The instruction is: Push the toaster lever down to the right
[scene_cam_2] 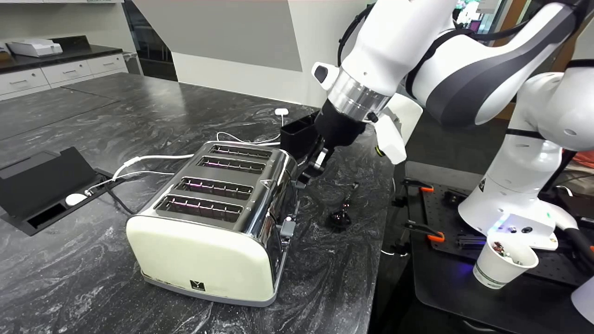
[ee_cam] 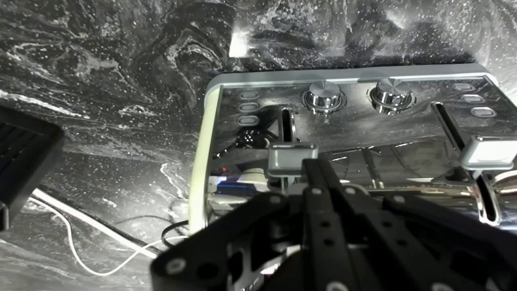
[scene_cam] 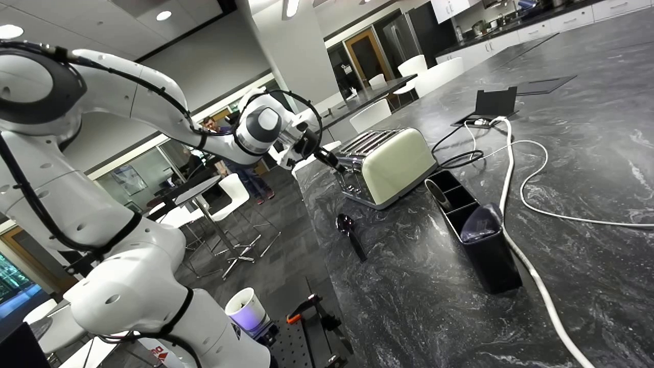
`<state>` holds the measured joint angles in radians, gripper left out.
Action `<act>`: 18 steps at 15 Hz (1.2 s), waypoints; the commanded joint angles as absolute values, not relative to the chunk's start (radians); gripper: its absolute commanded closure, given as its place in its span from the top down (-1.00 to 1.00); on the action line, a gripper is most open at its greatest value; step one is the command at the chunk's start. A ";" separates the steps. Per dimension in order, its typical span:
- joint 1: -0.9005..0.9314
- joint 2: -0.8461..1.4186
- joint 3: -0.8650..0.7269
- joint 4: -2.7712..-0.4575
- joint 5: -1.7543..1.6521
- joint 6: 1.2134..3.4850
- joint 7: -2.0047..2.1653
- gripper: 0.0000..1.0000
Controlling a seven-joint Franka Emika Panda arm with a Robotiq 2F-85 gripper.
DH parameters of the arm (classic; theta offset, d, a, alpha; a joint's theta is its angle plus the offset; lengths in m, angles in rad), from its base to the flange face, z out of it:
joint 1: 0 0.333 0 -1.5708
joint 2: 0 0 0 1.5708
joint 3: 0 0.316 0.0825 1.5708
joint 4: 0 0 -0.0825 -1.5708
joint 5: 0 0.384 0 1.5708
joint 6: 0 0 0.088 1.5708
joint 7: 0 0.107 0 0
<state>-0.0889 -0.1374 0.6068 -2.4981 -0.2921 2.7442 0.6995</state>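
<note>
The pale cream toaster (scene_cam: 403,171) stands on the dark marbled counter. It also shows in an exterior view (scene_cam_2: 204,260). In the wrist view its shiny end face, seen with the base uppermost, carries two grey lever tabs in slots. One lever (ee_cam: 287,158) is beside my fingertips; the other lever (ee_cam: 488,152) is farther right and also shows in an exterior view (scene_cam_2: 287,228). My gripper (ee_cam: 321,161) is shut with nothing between its fingers. Its tips overlap that nearer lever's corner; I cannot tell whether they touch. The gripper shows in both exterior views (scene_cam: 337,164) (scene_cam_2: 306,176).
A black divided holder (scene_cam: 493,266) stands near the toaster. A dark shiny spoon (scene_cam: 355,243) lies by the counter's edge. White cables (scene_cam: 511,168) and a flat black cabled device (scene_cam_2: 51,185) lie behind the toaster. A white cup (scene_cam_2: 503,262) stands by the robot's base.
</note>
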 commanded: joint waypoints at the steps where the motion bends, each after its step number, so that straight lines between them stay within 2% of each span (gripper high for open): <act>1: -0.110 -0.096 0.606 -2.472 -0.318 2.750 0.721 -1.00; 9: -0.139 -0.030 0.612 -2.444 -0.386 2.755 0.746 -1.00; 18: -0.117 0.116 0.594 -2.419 -0.654 2.773 0.925 -1.00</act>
